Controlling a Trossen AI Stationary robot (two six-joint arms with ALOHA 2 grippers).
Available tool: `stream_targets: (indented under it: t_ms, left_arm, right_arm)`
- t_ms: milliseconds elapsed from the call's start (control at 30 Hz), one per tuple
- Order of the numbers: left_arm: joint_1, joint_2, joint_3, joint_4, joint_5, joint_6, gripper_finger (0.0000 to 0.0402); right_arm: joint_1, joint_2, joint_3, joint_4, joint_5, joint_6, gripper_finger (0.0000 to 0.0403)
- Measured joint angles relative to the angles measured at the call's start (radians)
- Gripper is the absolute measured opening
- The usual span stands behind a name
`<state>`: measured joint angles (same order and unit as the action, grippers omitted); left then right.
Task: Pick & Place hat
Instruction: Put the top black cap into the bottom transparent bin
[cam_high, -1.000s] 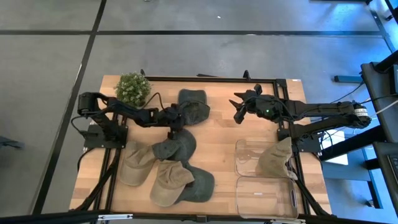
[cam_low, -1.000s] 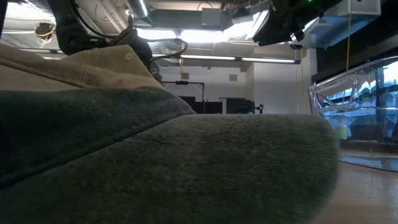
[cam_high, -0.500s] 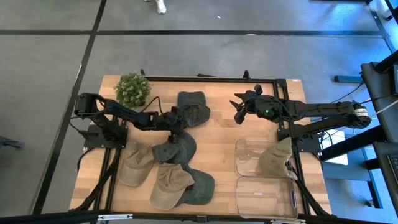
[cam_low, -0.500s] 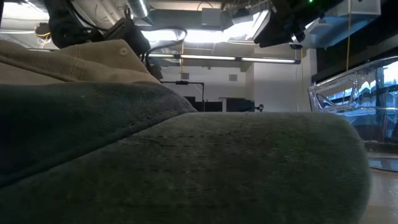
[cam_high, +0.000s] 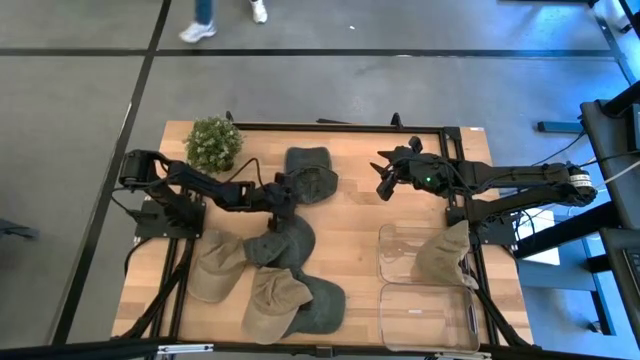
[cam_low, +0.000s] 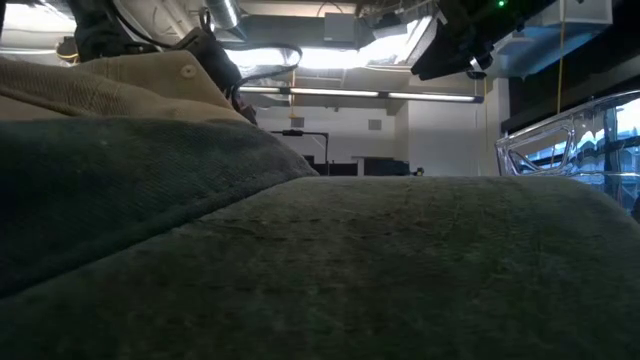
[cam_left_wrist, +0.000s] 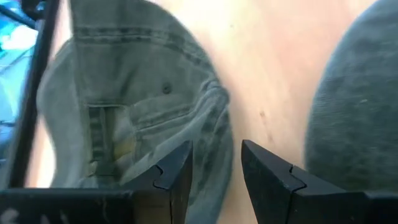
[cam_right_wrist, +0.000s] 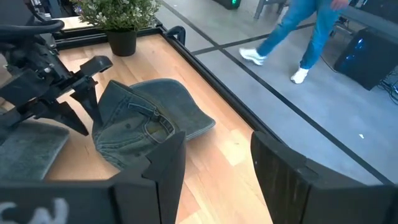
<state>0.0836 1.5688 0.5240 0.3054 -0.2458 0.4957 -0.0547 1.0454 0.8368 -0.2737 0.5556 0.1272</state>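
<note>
- The faded grey-green denim cap (cam_high: 310, 171) I am after lies upturned at the far middle of the wooden bench (cam_high: 355, 215), its inner seams and back strap facing up in the left wrist view (cam_left_wrist: 134, 112).
- My left end effector (cam_high: 283, 192) sits low, just beside the cap's near edge; its fingers (cam_left_wrist: 177, 171) are released, with a narrow gap between them, gripping nothing.
- Just nearer than that lies a dark green cap (cam_high: 283, 237), and beyond it toward the front edge a heap of khaki tan caps (cam_high: 222, 270) and another dark green cap (cam_high: 318, 300), overlapping one another.
- My right end effector (cam_high: 383, 177) hangs above the bench, well apart from the denim cap, fingers (cam_right_wrist: 163, 163) partly open and empty.
- On the right side stand two clear plastic bins: the farther bin (cam_high: 397, 252) holds one khaki cap (cam_high: 446, 253) slumped against its right wall; I see only glare inside the nearer bin (cam_high: 426, 316).
- A small potted green plant (cam_high: 213, 143) stands at the far left corner.
- A person's legs in blue trousers (cam_right_wrist: 298, 31) cross the floor beyond the bench.
</note>
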Motion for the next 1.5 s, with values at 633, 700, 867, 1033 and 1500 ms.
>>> stream_targets:
  t_ms: [633, 700, 867, 1033, 1500]
  left_arm:
    - [0.003, 0.071, 0.001, 0.043, -0.133, 0.041, 0.0132]
    - [0.011, 0.078, 0.001, 0.044, -0.109, 0.025, 0.0132]
    - [0.012, 0.101, 0.002, 0.056, -0.119, 0.014, 0.0132]
    - [0.001, 0.107, 0.002, 0.062, -0.124, 0.019, 0.0101]
    - [0.031, 0.076, 0.13, 0.076, -0.105, 0.112, 0.0004]
  right_arm:
    - [0.0, 0.0, 0.0, -0.01, 0.0, -0.005, 0.0182]
    - [0.0, 0.0, 0.0, -0.01, 0.0, -0.005, 0.0182]
    - [0.0, 0.0, 0.0, -0.009, 0.0, -0.005, 0.0182]
    - [0.0, 0.0, 0.0, -0.009, 0.0, -0.002, 0.0182]
    - [0.0, 0.0, 0.0, 0.032, -0.025, 0.129, 0.0182]
